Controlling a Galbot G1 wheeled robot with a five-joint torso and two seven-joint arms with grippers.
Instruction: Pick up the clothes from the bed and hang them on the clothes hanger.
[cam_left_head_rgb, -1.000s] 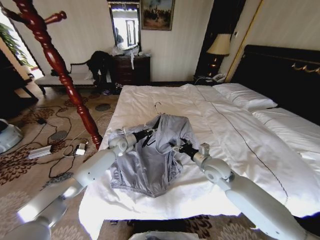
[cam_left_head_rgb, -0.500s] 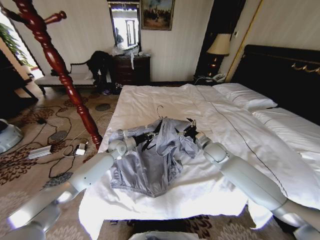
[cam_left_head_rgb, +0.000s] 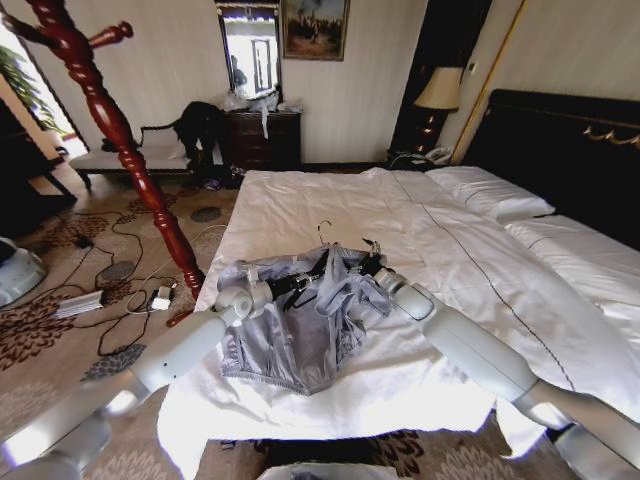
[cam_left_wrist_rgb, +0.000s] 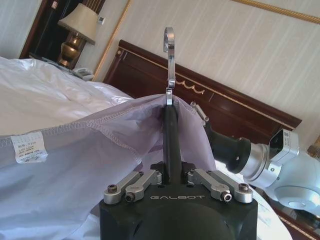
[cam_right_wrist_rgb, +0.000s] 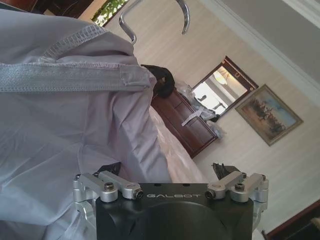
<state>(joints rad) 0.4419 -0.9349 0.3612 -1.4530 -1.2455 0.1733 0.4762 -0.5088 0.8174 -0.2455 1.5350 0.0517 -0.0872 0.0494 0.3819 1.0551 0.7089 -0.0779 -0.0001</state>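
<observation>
The left claw (cam_left_wrist_rgb: 170, 172) is clamped on the black bar of the clothes hanger (cam_left_wrist_rgb: 170, 131), whose silver hook rises above it. The light grey-blue clothes (cam_left_head_rgb: 300, 325) are draped over that hanger, with the collar gathered round the base of the hook. The right claw (cam_left_head_rgb: 366, 263) sits just beside the hanger's far shoulder, against the fabric; its fingers (cam_right_wrist_rgb: 224, 173) stand apart in the right wrist view, with cloth lying between and in front of them. The garment's lower part spreads crumpled on the bed (cam_left_head_rgb: 470, 290), near its foot. To the left of the bed stands a reddish-brown wooden coat stand (cam_left_head_rgb: 118, 135) on the patterned carpet.
</observation>
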